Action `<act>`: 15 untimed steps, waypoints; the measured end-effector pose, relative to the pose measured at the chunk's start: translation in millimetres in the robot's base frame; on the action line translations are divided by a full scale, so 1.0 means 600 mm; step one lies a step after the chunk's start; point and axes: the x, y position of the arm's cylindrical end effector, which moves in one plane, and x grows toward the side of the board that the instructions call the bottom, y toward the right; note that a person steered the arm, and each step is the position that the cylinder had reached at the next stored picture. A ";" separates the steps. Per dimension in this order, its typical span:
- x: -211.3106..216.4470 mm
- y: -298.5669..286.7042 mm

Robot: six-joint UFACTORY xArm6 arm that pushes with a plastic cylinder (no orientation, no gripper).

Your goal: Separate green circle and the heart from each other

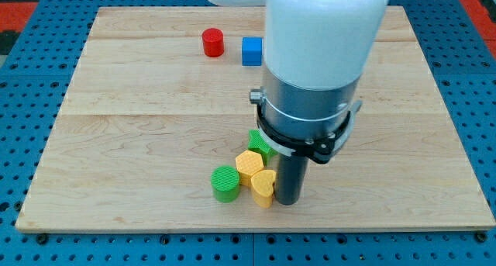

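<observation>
The green circle stands near the board's bottom edge, left of centre. The yellow heart lies just to its right, a small gap between them. A yellow hexagon sits above the heart, touching it and close to the circle. A second green block, shape unclear, sits above the hexagon, partly hidden by the arm. My tip stands right against the heart's right side.
A red cylinder and a blue cube stand near the view's top. The wooden board lies on a blue pegboard. The arm's large white and grey body hides the board's centre right.
</observation>
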 end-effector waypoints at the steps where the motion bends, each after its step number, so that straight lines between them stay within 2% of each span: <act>1: 0.000 -0.084; 2: -0.011 -0.194; 4: 0.023 -0.247; 5: -0.028 -0.321; 6: -0.081 -0.291; 7: -0.081 -0.287; 8: -0.024 -0.314; 9: -0.028 -0.262; 10: -0.039 -0.288; 11: 0.016 -0.285; 12: 0.001 -0.230; 14: -0.112 -0.221; 15: -0.039 -0.300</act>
